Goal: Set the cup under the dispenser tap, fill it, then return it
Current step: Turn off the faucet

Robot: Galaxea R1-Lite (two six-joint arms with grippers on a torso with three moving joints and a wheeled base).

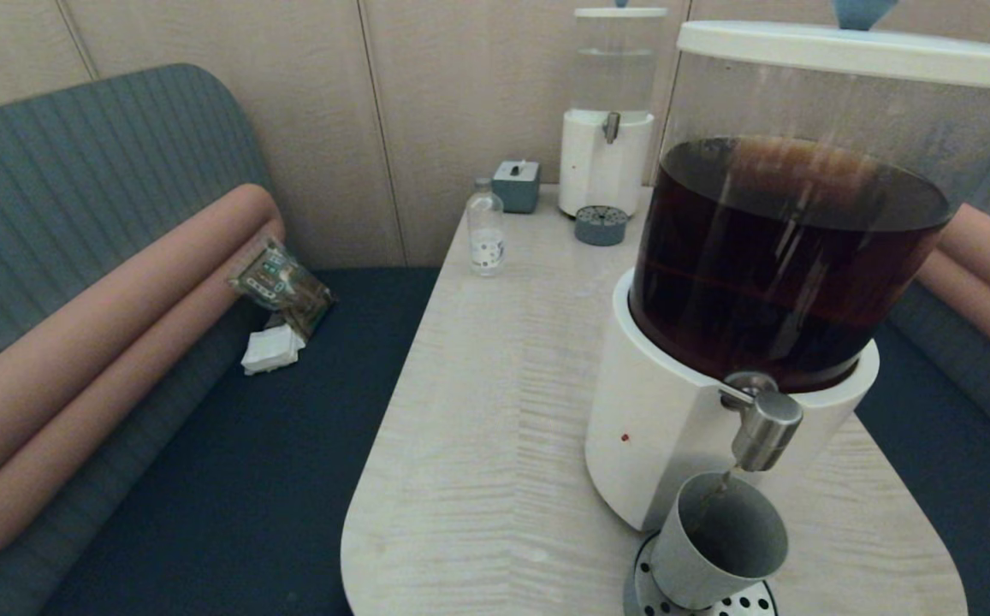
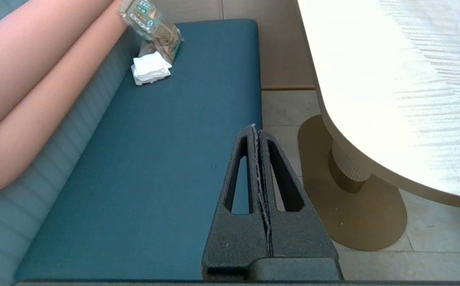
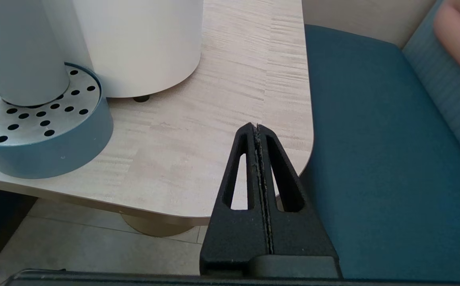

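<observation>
The cup (image 1: 717,541) stands upright on the perforated drip tray (image 1: 747,606) at the near edge of the bench (image 1: 495,411), directly under the tap (image 1: 764,428) of the big dispenser (image 1: 674,428), whose clear tank holds dark brown liquid; a thin dark stream runs from the tap into the cup. The right tool (image 3: 257,128) is clenched, its two fingers pressed flat together with nothing between them, and it sits low beside the near corner of the bench, clear of everything. From this tool the drip tray and the cup lie well off to one side and a little ahead, with the dispenser's white base just behind them; the blue seat cushion (image 3: 373,159) lies on the tool's other side. The left tool (image 2: 256,129) is also clenched on nothing, parked off the bench over the other blue seat (image 2: 154,159), with the bench edge and its pedestal foot (image 2: 357,206) to one side of it. Far ahead of the left tool, a snack packet (image 2: 150,24) and a folded white napkin (image 2: 150,69) rest on the seat against the backrest. At the far end of the bench stand a small clear bottle (image 1: 486,229), a small grey box (image 1: 516,186) and a second, smaller dispenser (image 1: 607,128).
</observation>
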